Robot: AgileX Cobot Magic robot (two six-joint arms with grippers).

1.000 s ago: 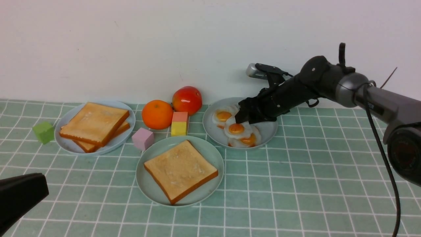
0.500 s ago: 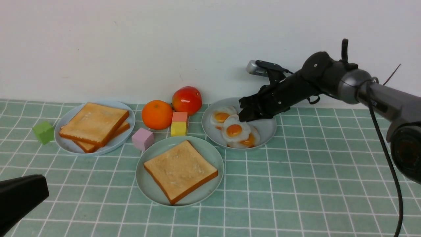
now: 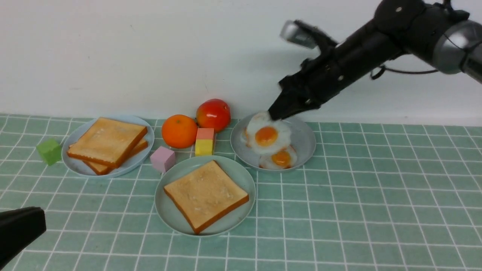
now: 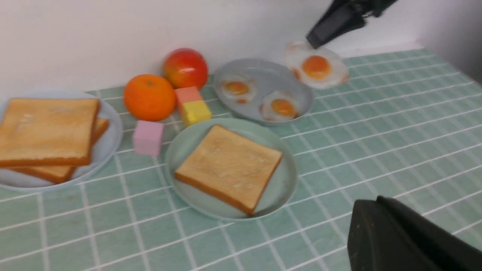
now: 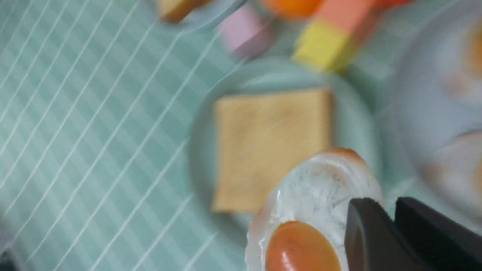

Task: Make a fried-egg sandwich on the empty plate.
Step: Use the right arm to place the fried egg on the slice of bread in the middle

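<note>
My right gripper (image 3: 274, 114) is shut on the white edge of a fried egg (image 3: 266, 135), which hangs tilted just above the grey-blue plate (image 3: 303, 141). Two more eggs (image 4: 236, 87) lie on that plate. In the right wrist view the held egg (image 5: 308, 203) sits beside the gripper (image 5: 389, 209). The empty plate (image 3: 165, 210), mint green, bears one toast slice (image 3: 206, 195) at the front centre. No stacked fried-egg sandwich shows. My left gripper (image 3: 39, 220) is shut and holds nothing, low at the near left.
A pale blue plate (image 3: 75, 165) with two stacked toast slices (image 3: 107, 141) stands at the left. An orange (image 3: 180, 130), a red apple (image 3: 213, 114), a pink cube (image 3: 163, 158), a pink-and-yellow block (image 3: 205, 141) and a green cube (image 3: 49, 151) lie around. A white wall closes the back.
My right gripper closed on the top egg and lifted it off the grey-blue plate, the arm rising. The left gripper sank slightly at the near left.
</note>
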